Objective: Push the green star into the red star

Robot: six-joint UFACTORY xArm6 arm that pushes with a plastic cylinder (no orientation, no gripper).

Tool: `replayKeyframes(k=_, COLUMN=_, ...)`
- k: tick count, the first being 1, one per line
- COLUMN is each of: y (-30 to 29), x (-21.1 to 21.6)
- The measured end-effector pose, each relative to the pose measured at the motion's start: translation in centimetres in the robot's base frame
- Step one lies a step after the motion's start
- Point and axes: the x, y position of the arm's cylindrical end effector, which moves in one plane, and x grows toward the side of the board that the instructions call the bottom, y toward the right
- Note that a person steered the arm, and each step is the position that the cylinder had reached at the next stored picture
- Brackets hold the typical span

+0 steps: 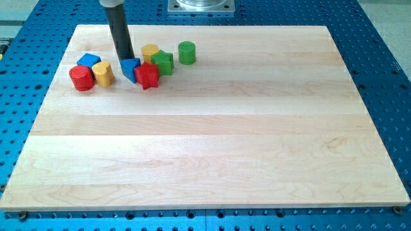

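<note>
The green star (163, 62) sat just beside the red star (147, 76), on that star's upper right, the two touching or nearly so. My tip (126, 58), a bare rod with nothing to spread or pinch, stood just left of the red star, against the blue block (131, 68). The green star looked light, hard and quick to slide or spin; pushing its far side, away from the red star, seemed best. No containers were on the wooden board (212, 135).
</note>
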Motion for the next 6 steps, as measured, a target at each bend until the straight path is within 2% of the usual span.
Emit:
replayKeyframes(k=1, y=1.1, x=-3.0)
replayKeyframes(k=2, y=6.3, x=-6.9)
replayKeyframes(k=3, y=9.9, x=-3.0)
replayKeyframes(k=4, y=9.7, x=-0.8)
replayKeyframes(k=6, y=7.2, x=0.1)
